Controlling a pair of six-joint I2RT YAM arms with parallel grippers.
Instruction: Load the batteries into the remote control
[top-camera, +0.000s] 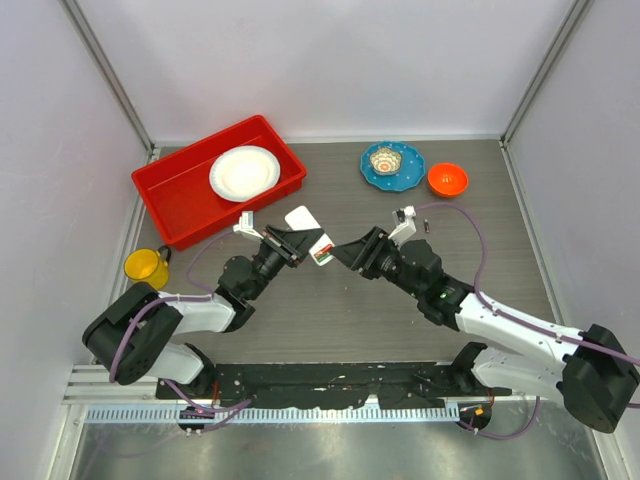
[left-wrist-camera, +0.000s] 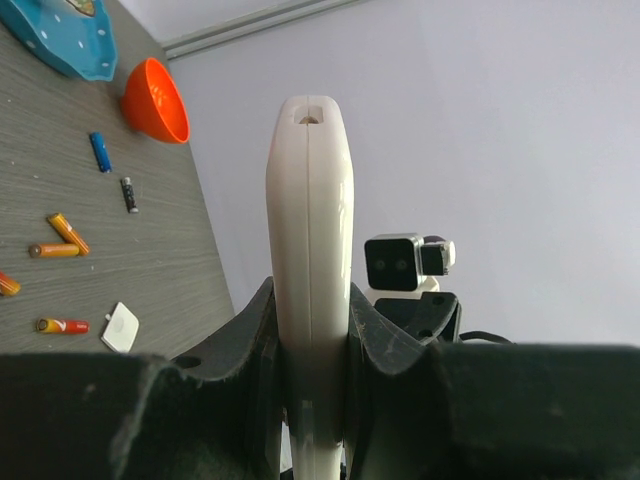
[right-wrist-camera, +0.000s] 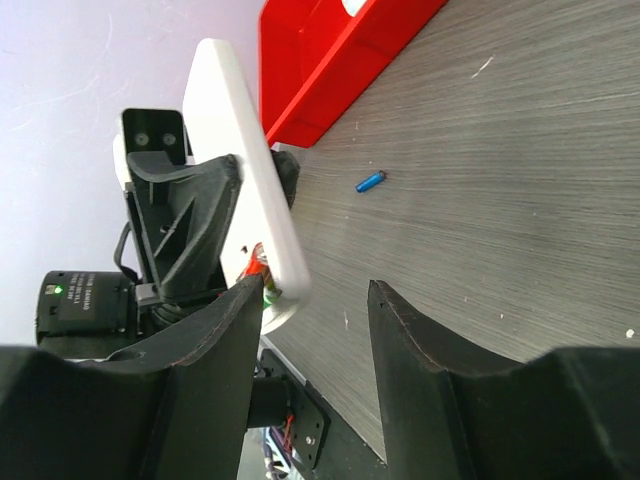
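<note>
The remote control (top-camera: 305, 222), a slim white plastic handset with rounded corners, is held in the air above the middle of the table (top-camera: 350, 320). In the left wrist view it stands edge-on at the centre of the frame, with a seam running down its smooth glossy side. A bit of red and green shows at its lower end. The left hand (left-wrist-camera: 310, 310) is pressed onto it, its black fingers (left-wrist-camera: 380, 330) clamping both flat faces.

In the right wrist view the right hand (right-wrist-camera: 315, 320) stands spread at the bottom of the frame, with bare table showing between its matte black fingers (right-wrist-camera: 410, 330). One finger is just beside the remote's lower corner; whether they touch cannot be told.

The batteries (left-wrist-camera: 68, 232) are thin little cylinders, loose on the grey wood-grain table at the left of the left wrist view: several orange, one blue, one dark. A small flat white piece (left-wrist-camera: 120, 327) lies near them. Beyond them sit a glossy orange bowl (left-wrist-camera: 155, 100) and a blue plate (left-wrist-camera: 60, 35). A red plastic tray (top-camera: 170, 185) holding a round white plate (top-camera: 244, 172) occupies the upper left of the overhead view.
</note>
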